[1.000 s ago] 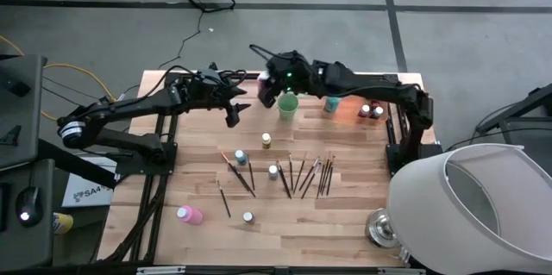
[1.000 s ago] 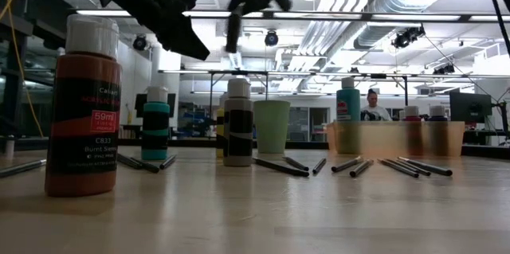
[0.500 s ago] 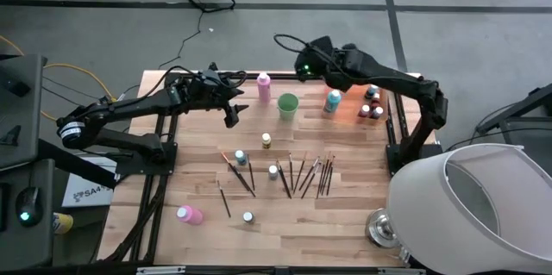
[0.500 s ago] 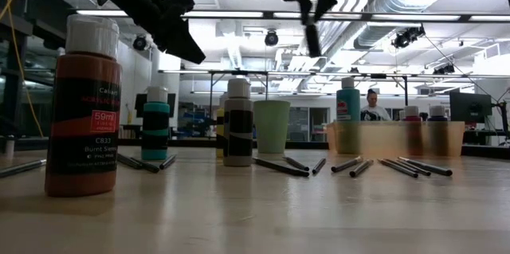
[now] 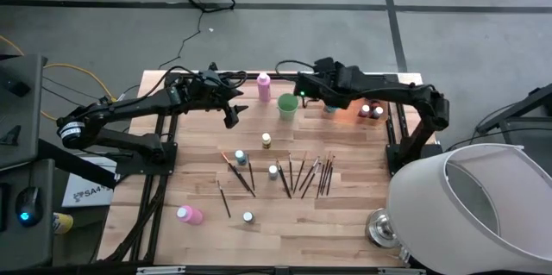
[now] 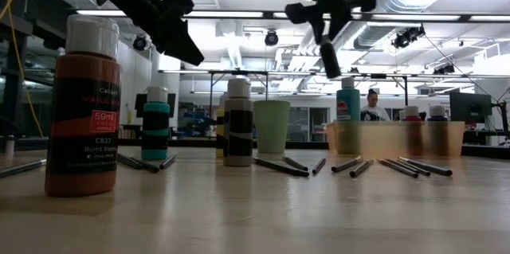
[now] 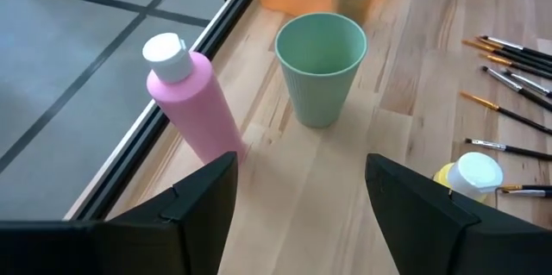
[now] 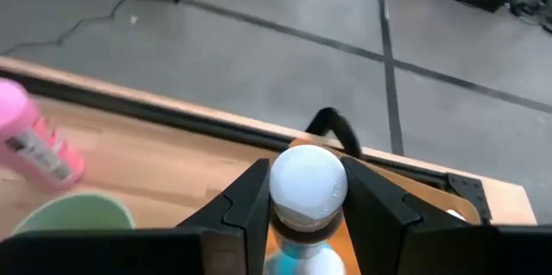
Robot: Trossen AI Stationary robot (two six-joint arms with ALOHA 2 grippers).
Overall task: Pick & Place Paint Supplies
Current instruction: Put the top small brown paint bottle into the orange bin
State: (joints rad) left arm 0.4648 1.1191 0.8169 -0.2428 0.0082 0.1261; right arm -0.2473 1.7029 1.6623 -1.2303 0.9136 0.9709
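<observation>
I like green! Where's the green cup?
In the high view, the green cup stands at the table's far edge, between a pink bottle and the right gripper.

The right end effector (image 8: 308, 202) has its two dark fingers (image 8: 243, 197) closed against the sides of a small paint bottle with a rounded white cap (image 8: 309, 180), held above the wooden worktop (image 8: 164, 159). A pink bottle (image 8: 34, 141) stands on the worktop beside the rim of a light green cup (image 8: 73, 212). Beyond the worktop's edge is grey floor (image 8: 259, 59) crossed by dark lines, and a corner of an orange tray (image 8: 431, 202) shows behind the fingers.
</observation>
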